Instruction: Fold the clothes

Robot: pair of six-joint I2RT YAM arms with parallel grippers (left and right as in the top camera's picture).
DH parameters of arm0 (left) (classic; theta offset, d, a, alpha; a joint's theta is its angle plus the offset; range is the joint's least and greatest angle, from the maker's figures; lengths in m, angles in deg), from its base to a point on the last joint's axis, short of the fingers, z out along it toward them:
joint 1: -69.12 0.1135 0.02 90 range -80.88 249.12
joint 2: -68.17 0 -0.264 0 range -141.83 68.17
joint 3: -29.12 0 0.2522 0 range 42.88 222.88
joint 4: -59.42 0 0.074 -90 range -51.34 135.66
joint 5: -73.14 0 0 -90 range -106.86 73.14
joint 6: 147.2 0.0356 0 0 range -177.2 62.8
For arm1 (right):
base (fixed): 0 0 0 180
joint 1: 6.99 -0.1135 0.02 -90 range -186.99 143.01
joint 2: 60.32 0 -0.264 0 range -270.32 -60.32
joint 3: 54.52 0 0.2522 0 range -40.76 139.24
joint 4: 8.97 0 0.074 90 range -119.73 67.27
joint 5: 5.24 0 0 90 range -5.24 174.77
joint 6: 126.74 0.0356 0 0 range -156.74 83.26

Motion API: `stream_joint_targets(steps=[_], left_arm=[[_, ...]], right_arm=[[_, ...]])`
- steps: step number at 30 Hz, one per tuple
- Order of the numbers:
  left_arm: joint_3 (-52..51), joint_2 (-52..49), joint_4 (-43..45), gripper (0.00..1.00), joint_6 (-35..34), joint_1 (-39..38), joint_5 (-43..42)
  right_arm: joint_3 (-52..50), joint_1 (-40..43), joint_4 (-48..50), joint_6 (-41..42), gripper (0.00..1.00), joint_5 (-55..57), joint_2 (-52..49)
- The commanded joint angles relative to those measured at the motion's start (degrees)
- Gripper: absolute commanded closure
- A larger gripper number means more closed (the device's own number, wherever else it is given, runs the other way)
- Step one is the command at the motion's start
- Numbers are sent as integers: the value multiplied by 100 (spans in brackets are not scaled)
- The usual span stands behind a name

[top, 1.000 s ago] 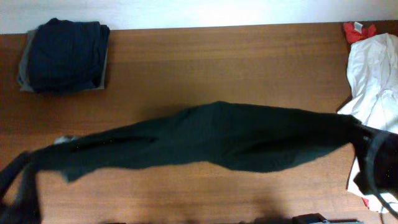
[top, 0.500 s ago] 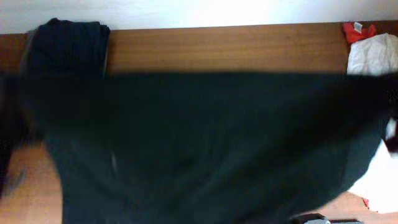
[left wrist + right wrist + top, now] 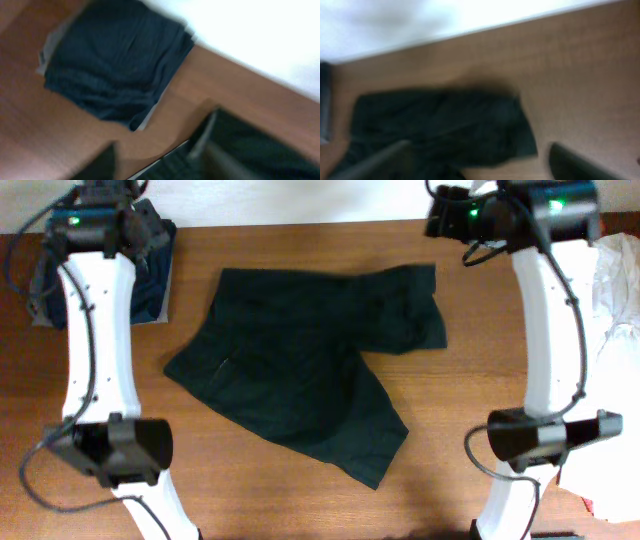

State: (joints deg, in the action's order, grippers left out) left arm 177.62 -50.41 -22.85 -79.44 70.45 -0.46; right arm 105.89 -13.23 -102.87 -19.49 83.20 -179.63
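Overhead looks straight down at the table (image 3: 300,250); both nearer, slanted wrist views share the black garment (image 3: 300,370).

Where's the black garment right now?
In the overhead view the black garment lies spread in the centre, between the folded navy pile at the far left corner and the white clothes at the right edge.

Two robot arms: left arm (image 3: 95,340) at nine o'clock, right arm (image 3: 548,330) at three o'clock. White links, black joint housings (image 3: 120,450), thin black cables (image 3: 24,476), green lights (image 3: 72,221).
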Motion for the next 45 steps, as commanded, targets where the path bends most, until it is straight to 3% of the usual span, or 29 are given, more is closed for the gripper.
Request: stream_joint_targets(steps=[1, 10, 14, 17, 22, 31, 33, 38, 45], left_arm=[[72, -457, -352, 1, 2, 35, 332], [74, -7, -1353, 1, 0, 28, 205], [55, 42, -1648, 2, 9, 22, -1182], [-243, 26, -1729, 10, 136, -90, -1672], [-1263, 20, -1552, 10, 304, -262, -1027], [-2170, 20, -1462, 9, 304, 518, -1069], [-2343, 20, -1263, 9, 308, 566, -1198], [-2553, 20, -323, 9, 979, 457, -2601], [-2553, -76, 1239, 16, 1143, -92, -2647]], right_arm=[[61, 37, -334, -52, 2, 28, -227], [63, 20, -1432, -50, 2, -2, 256], [-15, 11, -1720, -402, 2, -505, 216], [-404, -61, -1720, -503, 2, -756, 216], [-1349, -304, -1720, -503, 2, -752, 216], [-2002, -1078, -1703, -452, 2, -503, 389], [-2002, -1187, -1585, -256, 2, -111, 387], [-2002, -938, -837, -28, 2, 529, 385], [-2002, -28, 505, -105, 2, 470, 286]])
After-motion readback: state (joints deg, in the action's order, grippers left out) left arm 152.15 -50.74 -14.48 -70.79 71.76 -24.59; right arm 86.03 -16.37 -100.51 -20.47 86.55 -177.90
